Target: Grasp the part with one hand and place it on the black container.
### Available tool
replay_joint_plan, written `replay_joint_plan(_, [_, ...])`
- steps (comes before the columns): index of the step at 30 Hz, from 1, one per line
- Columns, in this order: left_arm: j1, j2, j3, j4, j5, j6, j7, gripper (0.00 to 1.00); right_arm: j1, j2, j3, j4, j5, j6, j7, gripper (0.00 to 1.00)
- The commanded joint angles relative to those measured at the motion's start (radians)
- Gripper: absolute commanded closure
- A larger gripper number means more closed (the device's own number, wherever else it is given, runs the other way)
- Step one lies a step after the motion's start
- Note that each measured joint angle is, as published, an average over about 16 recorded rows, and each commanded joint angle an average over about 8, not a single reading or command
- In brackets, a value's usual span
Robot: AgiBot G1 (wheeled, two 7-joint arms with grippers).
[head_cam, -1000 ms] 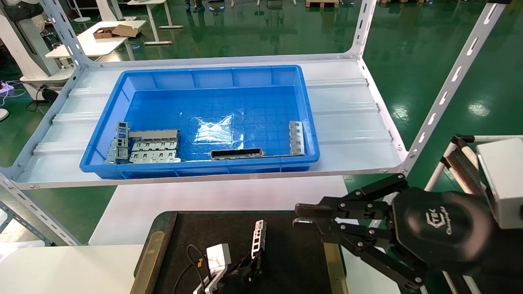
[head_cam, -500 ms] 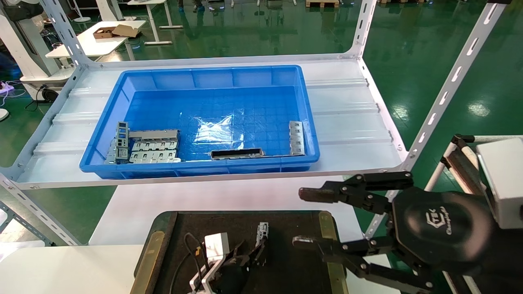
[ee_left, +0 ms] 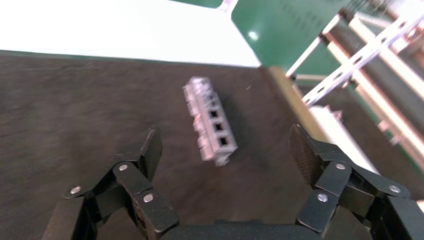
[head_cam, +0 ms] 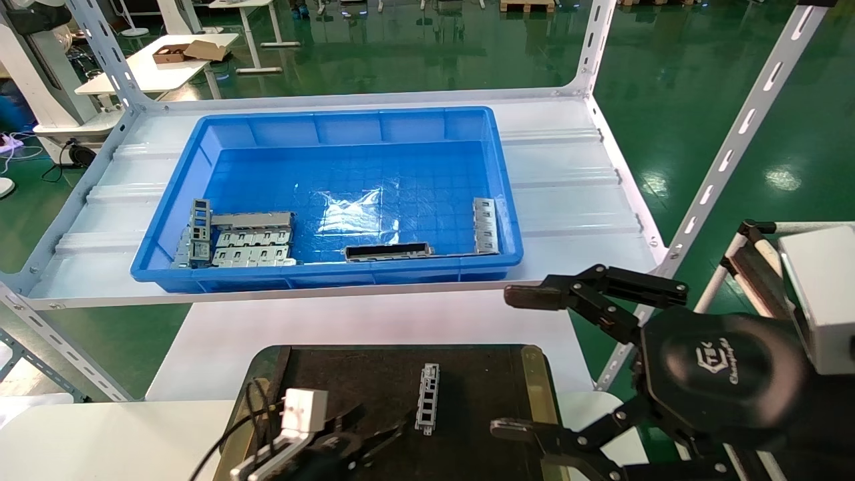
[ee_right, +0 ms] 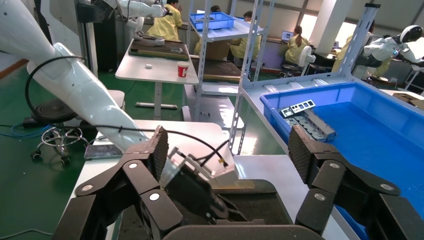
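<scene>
The part [head_cam: 427,398], a slim silver-grey bar with square cut-outs, lies flat on the black container [head_cam: 467,374] near its middle. It also shows in the left wrist view [ee_left: 211,121], free between the jaws. My left gripper [head_cam: 377,437] is open and empty, low over the tray just left of the part; in its own view the gripper [ee_left: 225,150] has both fingers spread wide. My right gripper [head_cam: 518,361] is open wide and empty, hovering above the tray's right edge. In its own view the right gripper [ee_right: 227,145] holds nothing.
A blue bin [head_cam: 327,194] on the white shelf [head_cam: 574,200] holds grey slotted plates [head_cam: 250,244], a dark-faced bar [head_cam: 387,251] and one more part [head_cam: 484,224]. Shelf uprights [head_cam: 728,140] stand at right. A white table [head_cam: 361,321] lies under the tray.
My left gripper let go of the part, which went from upright in its fingers to lying flat on the tray; the gripper drew away up and to the left. My right gripper opened wide.
</scene>
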Motion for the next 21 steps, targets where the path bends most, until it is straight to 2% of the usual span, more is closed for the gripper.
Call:
replay_joint_plan(1, [0.003, -0.045, -0.003, -0.031, 0.012, 0.025, -0.01, 0.0, 0.0, 0.0, 0.0, 0.0, 0.0, 0.0, 0.0, 0.0])
replay_joint_plan(8, [-0.008, -0.135, -0.024, -0.043, 0.026, 0.126, -0.001, 0.0, 0.0, 0.0, 0.0, 0.0, 0.0, 0.0, 0.0, 0.0])
replay_joint_plan(13, [-0.024, -0.185, -0.055, -0.046, -0.007, 0.232, 0.054, 0.0, 0.0, 0.0, -0.001, 0.0, 0.001, 0.0, 0.0, 0.0])
replay_joint_plan(17, [-0.042, -0.226, -0.1, -0.046, -0.08, 0.368, 0.156, 0.0, 0.0, 0.0, -0.001, 0.0, 0.001, 0.0, 0.0, 0.0])
replay_joint_plan(21, [-0.049, -0.271, -0.167, -0.041, -0.202, 0.542, 0.313, 0.0, 0.0, 0.0, -0.001, 0.0, 0.001, 0.0, -0.001, 0.0])
